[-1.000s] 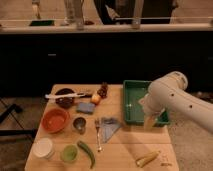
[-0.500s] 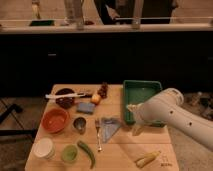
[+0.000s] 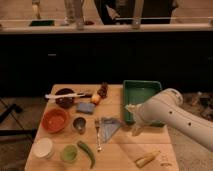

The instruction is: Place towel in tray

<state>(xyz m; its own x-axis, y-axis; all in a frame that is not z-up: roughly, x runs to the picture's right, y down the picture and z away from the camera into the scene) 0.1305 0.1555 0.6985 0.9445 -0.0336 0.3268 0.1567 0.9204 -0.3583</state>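
Note:
The towel (image 3: 111,127) is a small grey-blue cloth lying crumpled on the wooden table (image 3: 120,155), just left of the tray. The tray (image 3: 142,93) is green and rectangular, at the table's back right, with its near right part hidden by my arm. My gripper (image 3: 133,119) is at the end of the white arm that comes in from the right. It hangs over the tray's near left corner, a little to the right of the towel and not touching it.
A fork (image 3: 97,133) lies right beside the towel. A metal cup (image 3: 79,124), an orange bowl (image 3: 55,120), a blue sponge (image 3: 86,107), a dark bowl (image 3: 65,98), a green pepper (image 3: 87,152) and a yellow item (image 3: 147,159) are also on the table.
My arm has swung left and lower, from over the tray's right side to its near left corner, closer to the towel. The towel has not moved.

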